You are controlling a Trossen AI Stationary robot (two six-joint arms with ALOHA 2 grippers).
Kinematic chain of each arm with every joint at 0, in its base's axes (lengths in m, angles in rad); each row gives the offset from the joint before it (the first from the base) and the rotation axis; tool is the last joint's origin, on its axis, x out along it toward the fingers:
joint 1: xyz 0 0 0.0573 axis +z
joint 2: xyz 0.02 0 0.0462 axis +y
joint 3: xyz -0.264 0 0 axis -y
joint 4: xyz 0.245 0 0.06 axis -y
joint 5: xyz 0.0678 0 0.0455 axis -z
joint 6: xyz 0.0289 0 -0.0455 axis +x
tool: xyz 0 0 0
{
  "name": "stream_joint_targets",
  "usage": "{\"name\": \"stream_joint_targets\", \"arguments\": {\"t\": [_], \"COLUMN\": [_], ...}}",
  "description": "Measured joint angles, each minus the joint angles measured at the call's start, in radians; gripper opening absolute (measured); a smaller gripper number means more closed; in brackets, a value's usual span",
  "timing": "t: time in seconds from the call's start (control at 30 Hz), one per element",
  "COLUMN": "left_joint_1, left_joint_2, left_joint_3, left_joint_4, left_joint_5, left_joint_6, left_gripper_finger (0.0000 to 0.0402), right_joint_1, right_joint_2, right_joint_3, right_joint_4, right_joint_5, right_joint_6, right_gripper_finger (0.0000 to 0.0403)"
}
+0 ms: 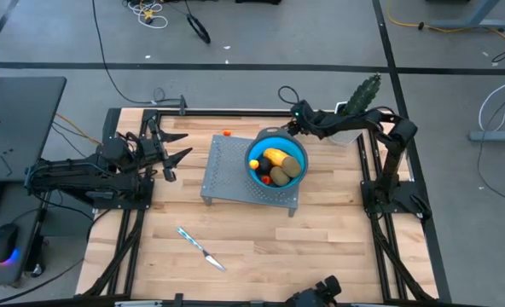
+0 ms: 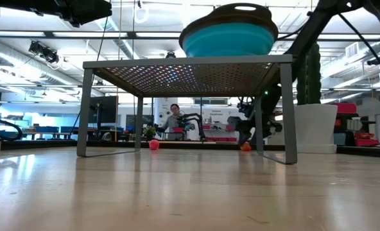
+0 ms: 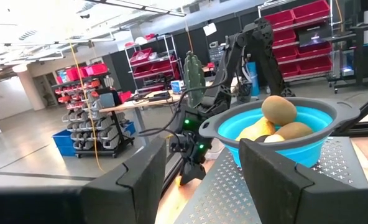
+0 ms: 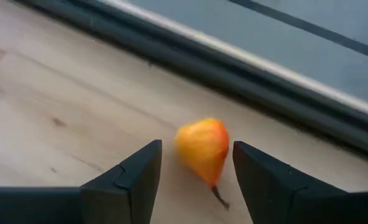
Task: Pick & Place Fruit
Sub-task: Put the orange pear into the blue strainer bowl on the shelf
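A small orange fruit (image 4: 202, 149) is lying on the table (image 1: 261, 247) near its far rail, just between the right gripper's (image 4: 196, 171) open fingers (image 4: 137, 171), which are not gripping it. More fruit, a yellow-orange oval (image 1: 276, 157) and olive-brown ovals (image 1: 288, 168), is sitting in the blue bowl (image 1: 261, 141) on the perforated metal stand (image 1: 231, 170). Another tiny orange piece (image 1: 226, 133) is resting on the table behind the stand. The left gripper (image 1: 174, 147) is waiting beside the stand, fingers spread and holding nothing. A knife (image 1: 200, 248) is lying on the near part of the table.
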State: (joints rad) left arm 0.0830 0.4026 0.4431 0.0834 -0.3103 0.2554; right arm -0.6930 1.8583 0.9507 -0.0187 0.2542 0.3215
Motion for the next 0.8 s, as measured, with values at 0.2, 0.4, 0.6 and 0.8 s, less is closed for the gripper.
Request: {"name": "stream_joint_targets", "arguments": {"t": [0.2, 0.4, 0.6, 0.8], "left_joint_1": [0.000, 0.000, 0.000, 0.000], "left_joint_2": [0.000, 0.000, 0.000, 0.000], "left_joint_3": [0.000, 0.000, 0.000, 0.000], "left_joint_4": [-0.002, -0.003, -0.004, -0.016], "left_joint_5": [0.000, 0.000, 0.000, 0.000], "left_joint_6": [0.000, -0.002, -0.001, 0.007], "left_gripper_finger": [0.0210, 0.0210, 0.0210, 0.0210], "right_joint_1": [0.015, 0.021, 0.021, 0.021], "right_joint_2": [0.005, 0.005, 0.005, -0.032], "right_joint_3": [0.005, 0.005, 0.005, 0.004], "right_joint_4": [-0.008, -0.024, -0.014, 0.003], "right_joint_5": [0.004, 0.012, -0.002, -0.099], "right_joint_6": [-0.026, -0.031, -0.031, -0.052], "right_gripper_finger": [0.0208, 0.0176, 0.0112, 0.0087]}}
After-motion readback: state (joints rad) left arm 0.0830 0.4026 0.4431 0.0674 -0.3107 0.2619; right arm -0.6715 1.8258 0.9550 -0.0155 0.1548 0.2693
